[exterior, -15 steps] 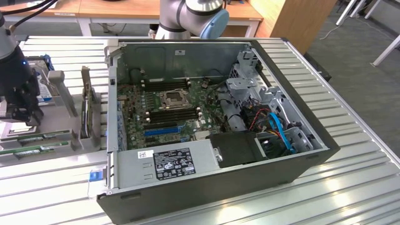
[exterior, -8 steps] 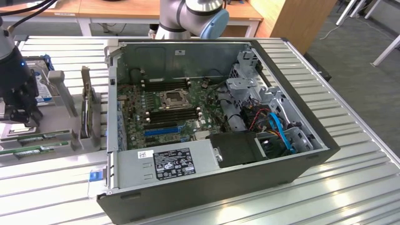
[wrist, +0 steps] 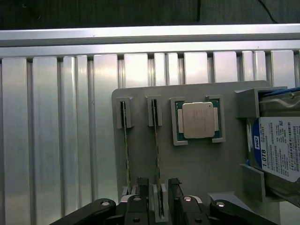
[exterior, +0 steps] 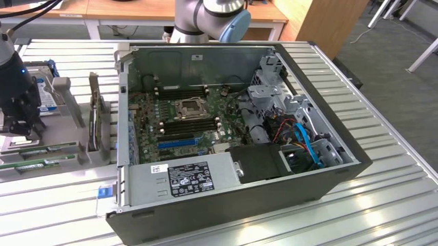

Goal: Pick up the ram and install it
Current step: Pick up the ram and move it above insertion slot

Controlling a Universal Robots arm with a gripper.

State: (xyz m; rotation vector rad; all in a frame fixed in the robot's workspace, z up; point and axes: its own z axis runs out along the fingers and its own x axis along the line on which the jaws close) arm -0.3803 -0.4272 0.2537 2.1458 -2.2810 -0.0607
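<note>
Slatted aluminium table with an open computer case sitting in the middle of it, motherboard facing up inside. Over by the table's edge on the exterior view's left there's a grey tray, and the black fingers hang right over it. The ram is in that tray, with a second stick just beside it, closer to the table's near edge. From the wrist view, both sticks stand on edge in their slots in the tray. The fingers are spread apart, one on each side of the ram, not clamped on it. A CPU sits in its own pocket next to the ram, and a hard drive stands at the tray's far side.
</note>
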